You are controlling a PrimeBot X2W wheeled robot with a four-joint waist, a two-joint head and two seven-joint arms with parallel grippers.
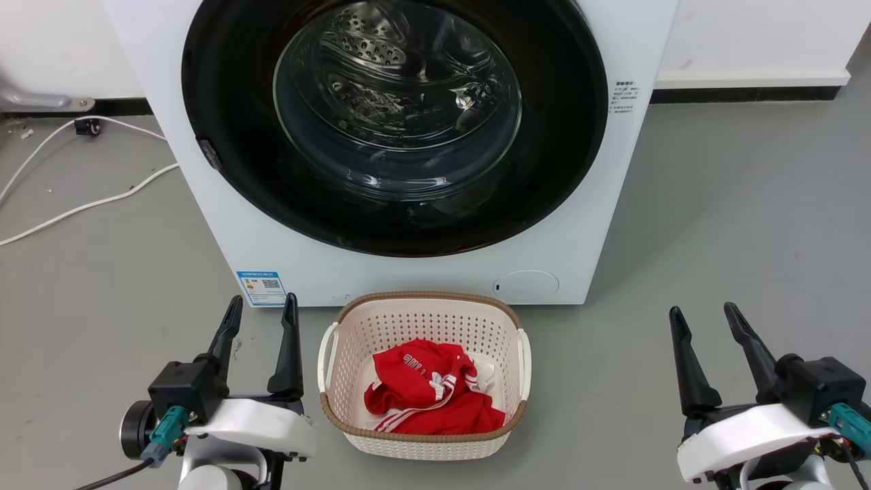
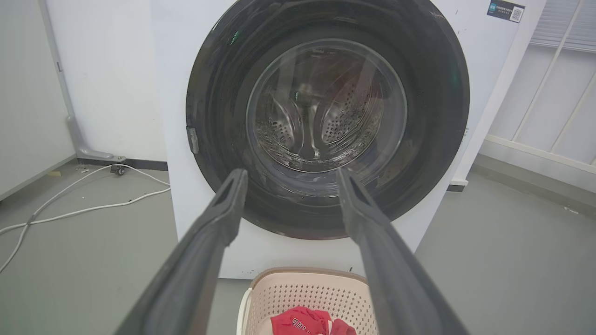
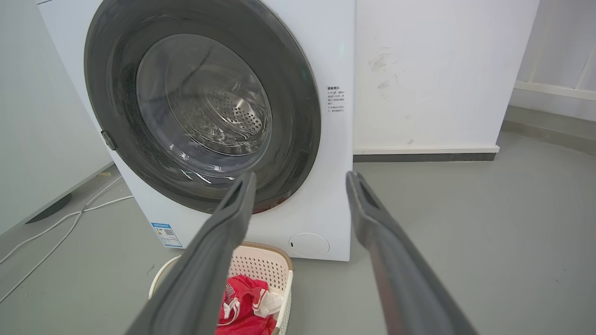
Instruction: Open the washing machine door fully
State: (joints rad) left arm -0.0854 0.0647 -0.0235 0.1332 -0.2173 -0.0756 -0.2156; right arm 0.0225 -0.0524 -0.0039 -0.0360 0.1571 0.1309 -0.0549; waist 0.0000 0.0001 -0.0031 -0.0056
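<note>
Left pincer (image 1: 264, 303) sits near, spread wide and empty. Next comes the basket (image 1: 326, 408), then right pincer (image 1: 703, 312), spread and empty too. Farther off, the washing machine door (image 1: 395, 122) is shut flat on the washing machine (image 1: 408, 272). Its shiny edge could slip out of a pincer's grip.

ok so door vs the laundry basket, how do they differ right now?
Look: the washing machine door is a round glossy black disc with clear glass; the basket is cream, perforated, squarish.
Pose: the door stands upright, seemingly shut on the washing machine; the basket sits open-topped on the floor, holding a red garment.
Shared: both untouched, ahead of the open left hand and right hand.
</note>
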